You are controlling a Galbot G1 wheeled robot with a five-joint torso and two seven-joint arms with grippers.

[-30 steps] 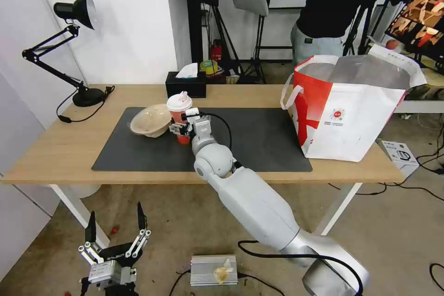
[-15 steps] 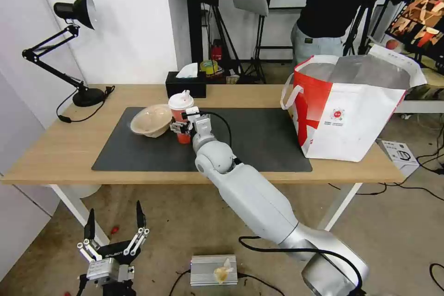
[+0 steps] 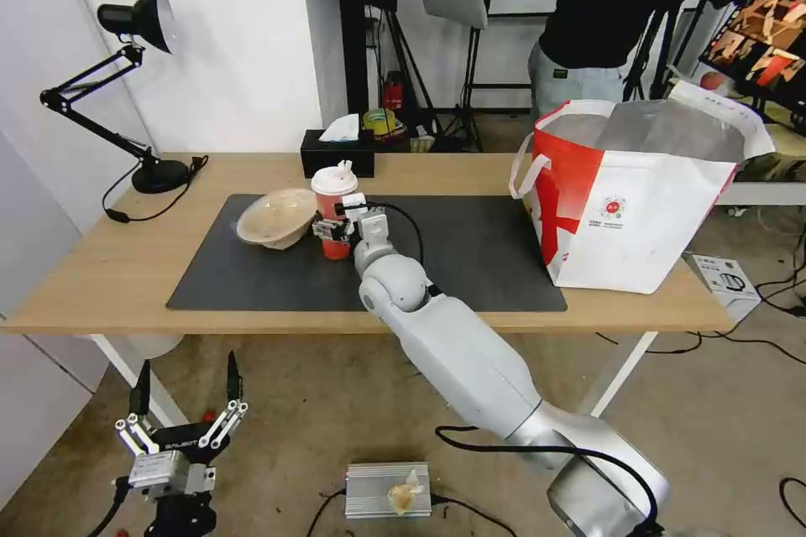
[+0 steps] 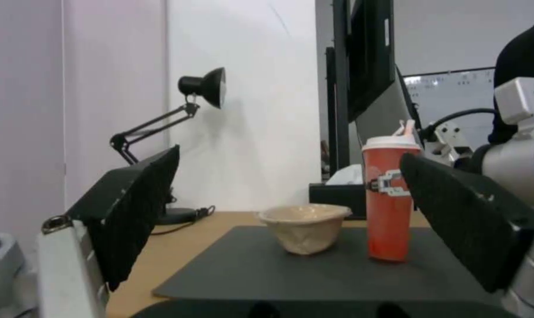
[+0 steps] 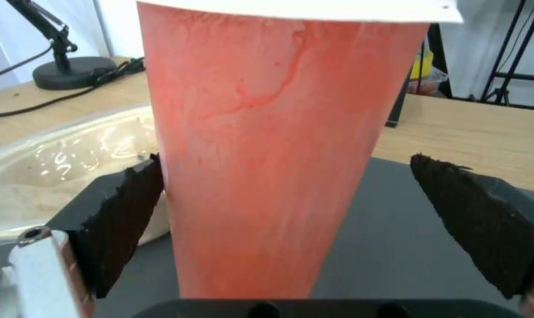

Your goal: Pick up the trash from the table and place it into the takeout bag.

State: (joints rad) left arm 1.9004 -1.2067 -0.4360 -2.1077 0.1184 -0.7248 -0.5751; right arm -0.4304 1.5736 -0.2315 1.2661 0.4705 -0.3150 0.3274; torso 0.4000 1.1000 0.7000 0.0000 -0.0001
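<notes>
Straddling: right tool [image 3: 334,228] sits around the red cup [image 3: 334,210] on the mat [image 3: 470,256], one finger [image 5: 123,207] touching the cup's wall on the bowl side, the other finger [image 5: 485,221] clearly off it; jaws spread wider than the cup, nothing gripped yet.
Key relation: cup stands upright between the fingers, long axis vertical, so the closing line runs across its middle; a squeeze from here should catch it about mid-height.
Cup: white lid on, base on the mat in the left wrist view [image 4: 390,207]; contents cannot be told.
Neighbour: beige bowl [image 3: 275,218] just beside the cup, on the side away from the bag; it looks empty of solids, with a wet sheen inside in the right wrist view [image 5: 61,176]. A tight clearance, so I judge the near finger could nudge it.
Nearer arm: right, already at the cup.
Left tool [image 3: 180,428]: in front of the worktop [image 3: 109,277], above its level, fingers wide apart, holding nothing.
Bag [image 3: 638,193]: stands open-mouthed at the worktop's right end, well apart from the cup; foil lining shows, what lies inside cannot be seen.
Tissue box [image 3: 337,153]: behind the cup, not trash.
</notes>
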